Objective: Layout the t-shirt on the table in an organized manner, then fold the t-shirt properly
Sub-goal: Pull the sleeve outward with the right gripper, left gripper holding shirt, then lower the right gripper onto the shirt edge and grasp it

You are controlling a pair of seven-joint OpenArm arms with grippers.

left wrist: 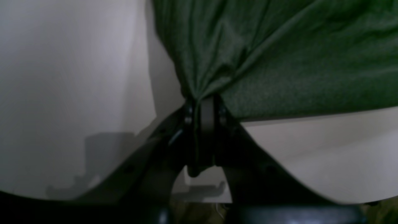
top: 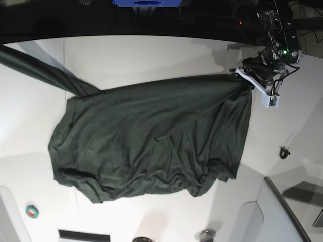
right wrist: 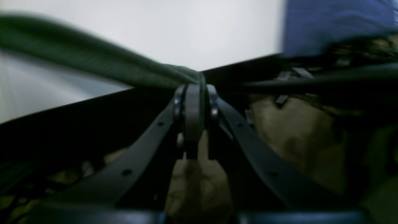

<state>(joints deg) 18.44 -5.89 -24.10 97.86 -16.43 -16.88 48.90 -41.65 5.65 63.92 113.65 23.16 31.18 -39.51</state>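
The dark green t-shirt [top: 151, 136] lies rumpled across the middle of the white table [top: 151, 50]. My left gripper [top: 241, 75] is at the shirt's upper right corner. In the left wrist view my left gripper [left wrist: 203, 101] is shut on a bunched bit of the t-shirt [left wrist: 279, 62] just above the table [left wrist: 62, 77]. My right gripper [right wrist: 194, 87] is shut on a stretched band of the t-shirt [right wrist: 93, 62] past the table [right wrist: 186, 31] edge. In the base view that band runs taut off the upper left, and the right gripper is out of frame there.
A small teal and red round thing [top: 32, 211] sits near the lower left. A small black piece [top: 284, 152] lies at the right. A grey panel [top: 282, 206] fills the lower right corner. Something blue [top: 146, 2] stands beyond the far edge, blurred blue [right wrist: 335, 21] in the right wrist view.
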